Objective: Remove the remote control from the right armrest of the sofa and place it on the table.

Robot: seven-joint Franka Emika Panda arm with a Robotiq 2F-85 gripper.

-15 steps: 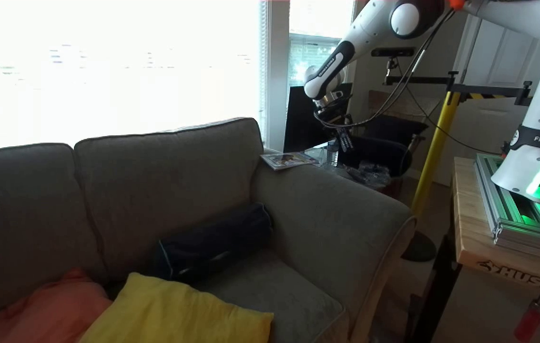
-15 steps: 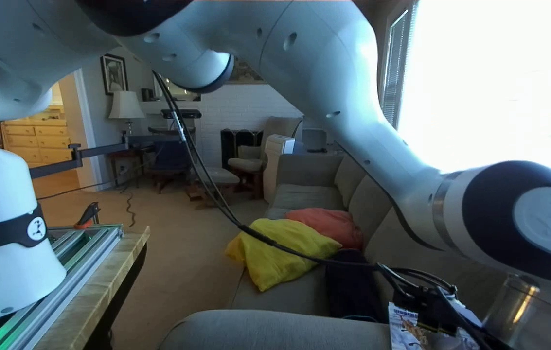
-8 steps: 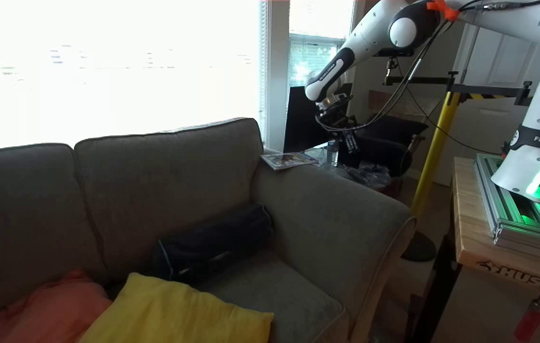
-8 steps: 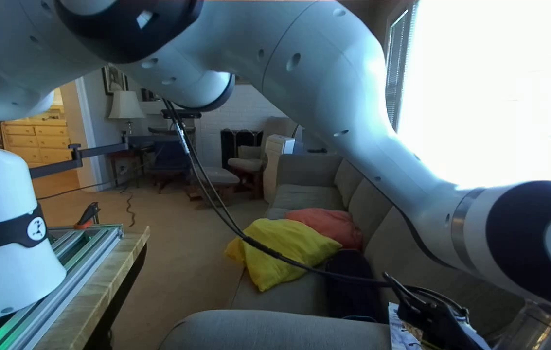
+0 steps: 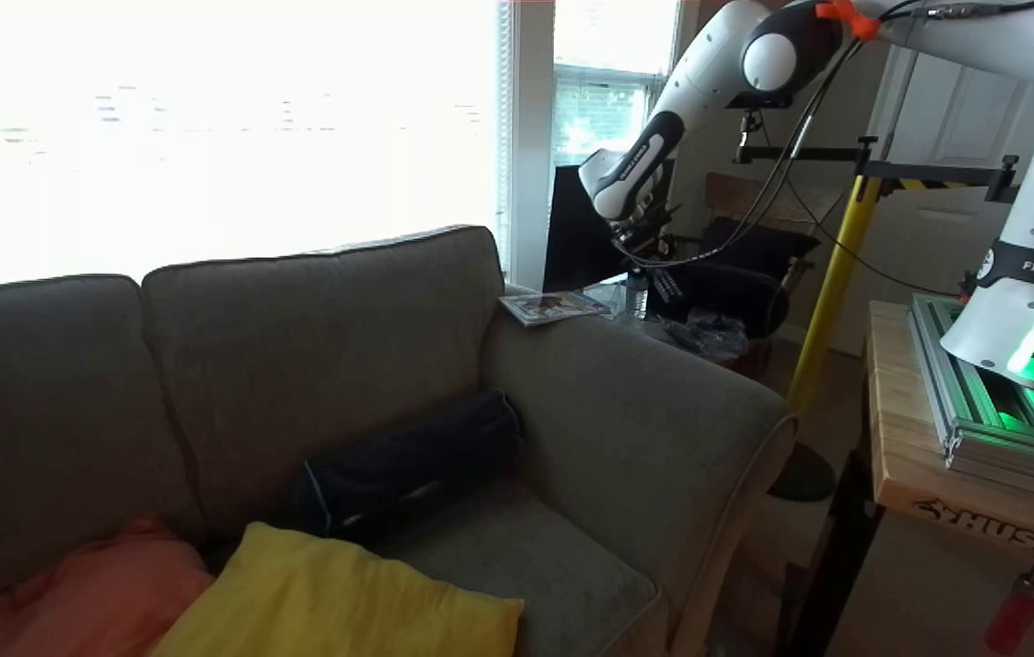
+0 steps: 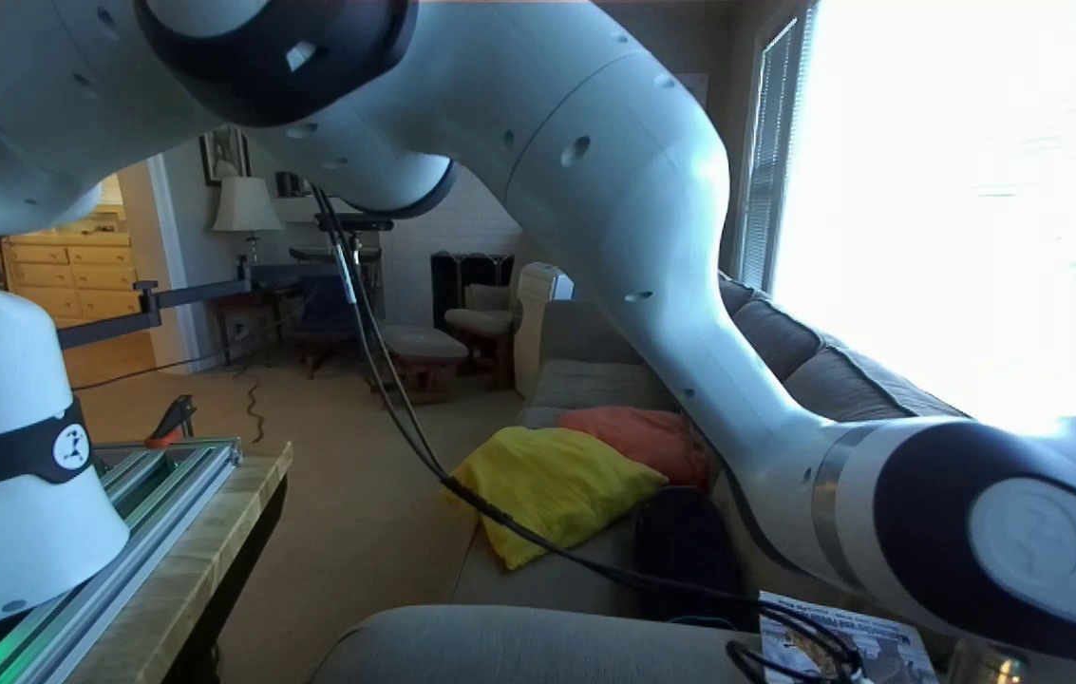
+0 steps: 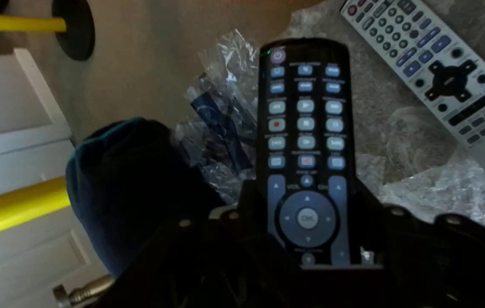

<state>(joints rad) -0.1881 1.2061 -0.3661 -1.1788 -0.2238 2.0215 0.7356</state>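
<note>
black remote (image 7: 305,128): off the armrest (image 5: 644,401) and held aloft, over the side table by the sofa
pincer (image 7: 304,201): clamped on the black remote's two long sides, level with its arrow ring (image 7: 307,219)
black remote's shell: plastic by its look, probably light and stiff; a firm squeeze should do no harm, a drop might
black remote's far end: juts out free, so the smooth casing could swivel
black remote's long edges: the place to hold, nearer the middle, off the buttons
clear wrap (image 7: 447,184): with the grey remote (image 7: 439,81) near it, could leave a bad landing, tilted
arrow ring: "ok" at its centre, "vol" and "ch" above; smaller captions are blurred
grey remote: "panasonic" by one end
robot's base (image 5: 987,324): "franka" and "emika", split between both exterior views
robot's wooden bench (image 5: 900,401): "husky" on the front edge
magazine (image 5: 553,307): print not clear enough to read
</note>
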